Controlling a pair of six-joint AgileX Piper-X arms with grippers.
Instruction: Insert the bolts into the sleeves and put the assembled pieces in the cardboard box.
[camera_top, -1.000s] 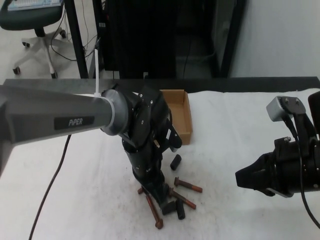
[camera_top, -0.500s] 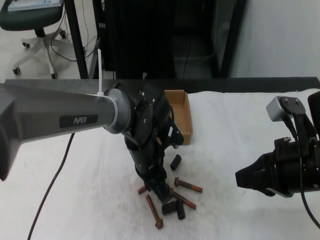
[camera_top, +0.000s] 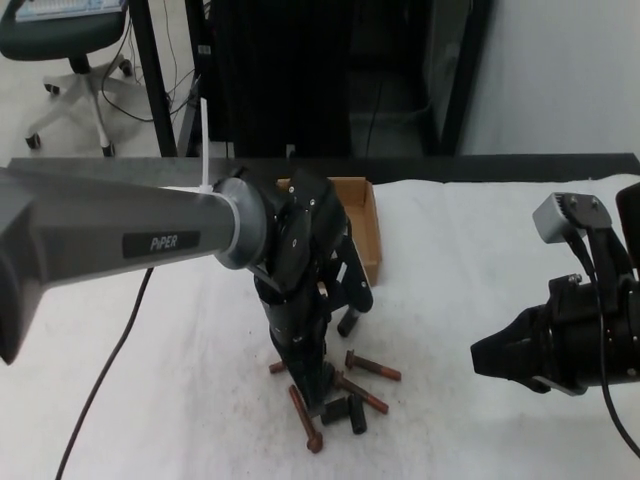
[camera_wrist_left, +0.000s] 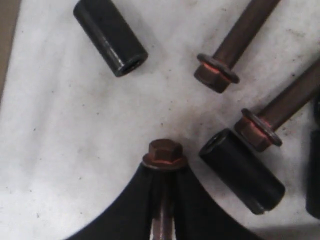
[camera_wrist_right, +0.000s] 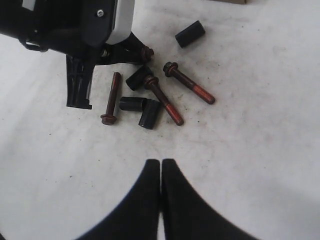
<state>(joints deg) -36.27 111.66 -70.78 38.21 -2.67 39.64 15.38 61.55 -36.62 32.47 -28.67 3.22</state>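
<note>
A robotics lab. A white-covered bench (camera_top: 470, 240) carries a grey robot arm (camera_top: 100, 240). Behind stand a swivel office chair (camera_top: 60, 40) at eleven o'clock and a dark rack (camera_top: 290, 80) at twelve.

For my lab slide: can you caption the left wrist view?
Left gripper clamps a bolt just behind its hex head, sleeves and other bolts lying loose nearby.

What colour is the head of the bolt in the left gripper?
The bolt has a rusty reddish-brown head, clearest in the left wrist view.
</note>
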